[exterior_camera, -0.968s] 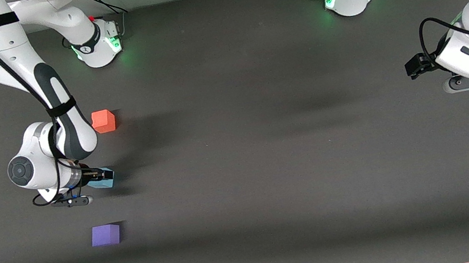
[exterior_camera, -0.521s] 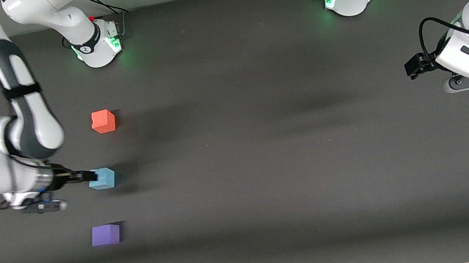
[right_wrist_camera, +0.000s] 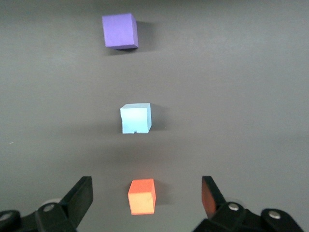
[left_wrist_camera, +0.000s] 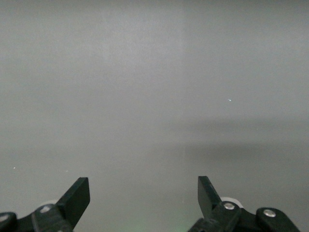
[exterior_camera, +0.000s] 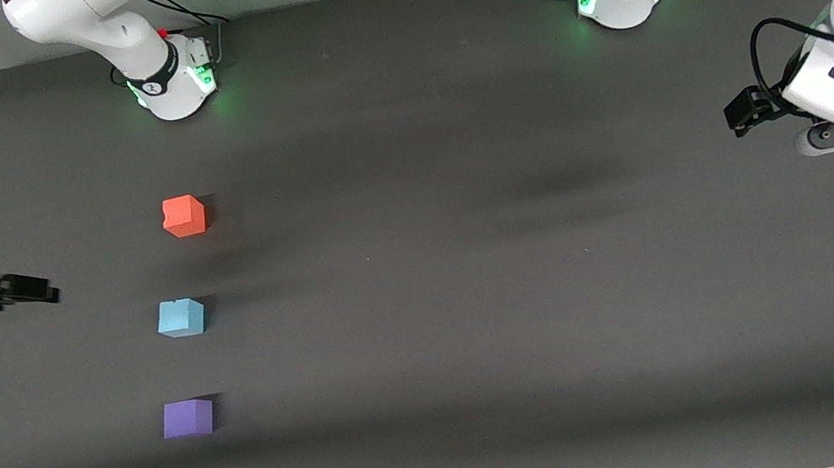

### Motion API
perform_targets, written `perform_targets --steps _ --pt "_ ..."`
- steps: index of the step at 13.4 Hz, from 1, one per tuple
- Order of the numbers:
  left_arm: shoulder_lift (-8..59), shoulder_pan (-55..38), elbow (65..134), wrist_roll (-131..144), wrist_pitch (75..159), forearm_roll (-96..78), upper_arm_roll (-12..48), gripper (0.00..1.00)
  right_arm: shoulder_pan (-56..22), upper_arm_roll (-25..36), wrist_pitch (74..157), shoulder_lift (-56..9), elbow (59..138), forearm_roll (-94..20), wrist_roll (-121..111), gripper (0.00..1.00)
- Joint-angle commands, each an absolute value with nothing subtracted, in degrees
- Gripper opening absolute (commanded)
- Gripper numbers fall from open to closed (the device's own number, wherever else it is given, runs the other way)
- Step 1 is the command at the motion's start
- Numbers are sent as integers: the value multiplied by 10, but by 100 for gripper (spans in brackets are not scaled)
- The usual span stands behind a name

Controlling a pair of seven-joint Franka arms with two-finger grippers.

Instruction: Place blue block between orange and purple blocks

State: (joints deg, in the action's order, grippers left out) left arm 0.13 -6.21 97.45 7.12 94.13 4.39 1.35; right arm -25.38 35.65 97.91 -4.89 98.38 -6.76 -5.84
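From the front view, my right gripper [exterior_camera: 41,293] hangs in the air over the dark matte table [exterior_camera: 480,300] at the right arm's end, clear of all three cubes; its fingers are too close together in this view to judge their gap; the small sky-blue matte cube [exterior_camera: 180,318] rests on the table between the orange-red matte cube [exterior_camera: 184,216] and the violet-purple matte cube [exterior_camera: 188,418], nearer the front camera than the orange one, farther than the purple one, apart from both and touched by nothing; my left gripper [exterior_camera: 743,112] waits in the air over the left arm's end of the table, well apart from the cubes.

From the left wrist view, my left fingers [left_wrist_camera: 77,197] stand wide apart with nothing between them; only bare grey table [left_wrist_camera: 154,96] lies ahead of them.

From the right wrist view, my right fingers [right_wrist_camera: 82,194] are spread wide and empty; the orange cube [right_wrist_camera: 142,195] lies below the gap between them; the blue cube [right_wrist_camera: 135,118] lies past it, notch on one top edge; the purple cube [right_wrist_camera: 120,31] lies farthest from my fingertips; the three form a rough line.
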Motion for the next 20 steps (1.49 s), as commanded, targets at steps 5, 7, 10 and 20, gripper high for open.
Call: perform_targets --steps 5,7,10,20 --pt "-72 -68 1032 52 978 37 11 100 -256 340 876 -5 894 -53 16 100" --pt "-62 -65 1019 53 969 37 11 100 -206 272 875 4 896 -40 33 100" --pt "-60 -62 1012 61 962 33 10 100 -120 182 873 7 904 -36 32 100" --pt "-59 -62 1006 54 965 26 9 100 68 -29 879 10 922 -17 33 100"
